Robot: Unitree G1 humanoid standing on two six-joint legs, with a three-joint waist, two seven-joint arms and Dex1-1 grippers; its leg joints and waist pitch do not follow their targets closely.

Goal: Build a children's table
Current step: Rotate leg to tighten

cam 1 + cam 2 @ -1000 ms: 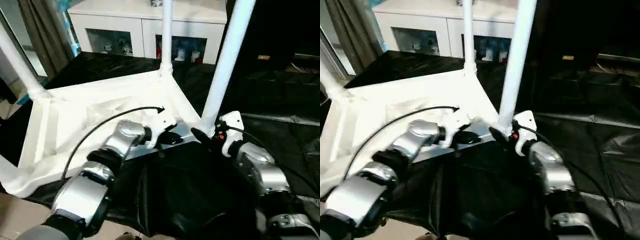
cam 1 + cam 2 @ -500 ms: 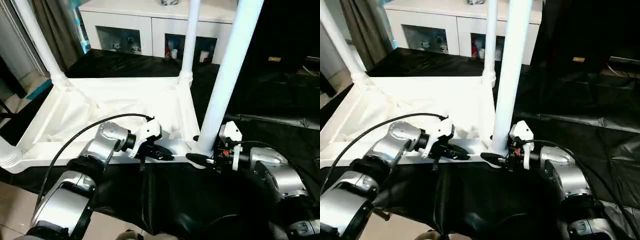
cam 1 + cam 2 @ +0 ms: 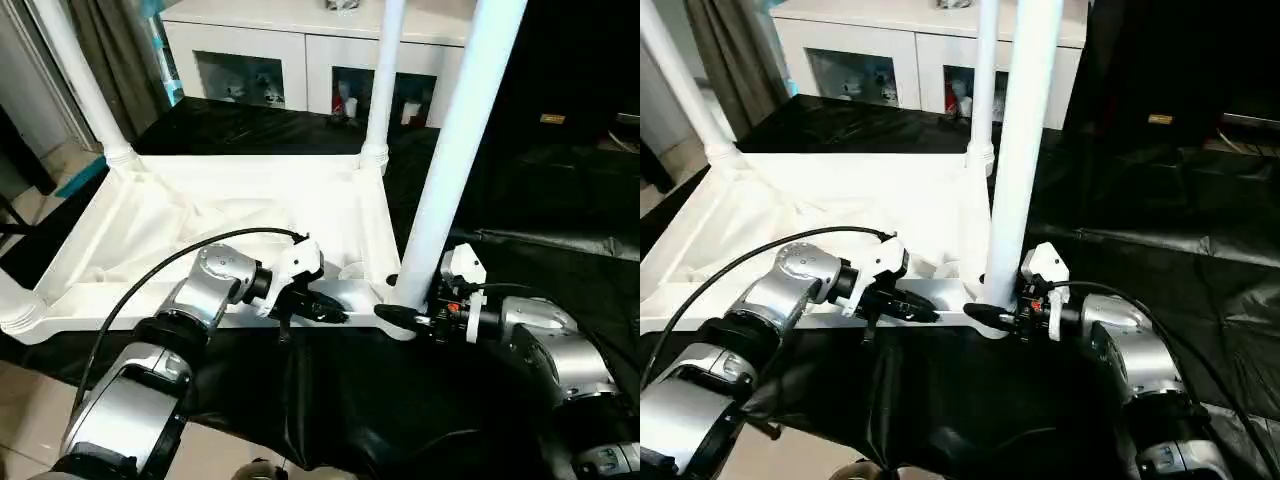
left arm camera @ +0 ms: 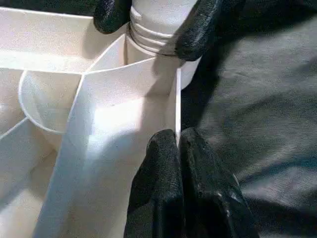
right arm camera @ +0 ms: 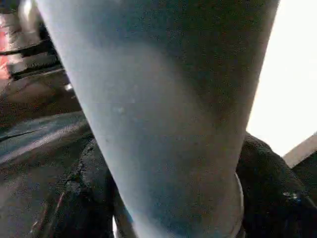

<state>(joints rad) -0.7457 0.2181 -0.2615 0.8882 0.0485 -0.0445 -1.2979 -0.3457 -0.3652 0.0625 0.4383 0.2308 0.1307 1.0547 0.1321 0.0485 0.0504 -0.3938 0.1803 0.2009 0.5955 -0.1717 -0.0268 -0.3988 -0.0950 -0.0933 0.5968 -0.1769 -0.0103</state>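
The children's table (image 3: 200,215) lies upside down on a black sheet, all white, with its legs pointing up. The near right leg (image 3: 450,150) stands in its corner socket. My right gripper (image 3: 400,308) is shut on that leg's base, with one black finger (image 4: 198,29) on each side of the ribbed end. The leg (image 5: 163,109) runs up between those fingers (image 5: 267,183). My left gripper (image 4: 176,139) is shut on the thin rim wall of the table's near edge, just left of that corner, seen also as the left gripper (image 3: 335,315).
Two more legs stand at the far right corner (image 3: 380,80) and far left corner (image 3: 75,80), and a socket end shows at the near left (image 3: 15,310). A white cabinet (image 3: 300,50) with glass fronts stands behind. Black sheeting (image 3: 400,400) covers the ground.
The camera has shifted and levelled, so the whole scene sits differently. Both grippers stay at the same near right corner. The right fingers have drawn in around the leg's base.
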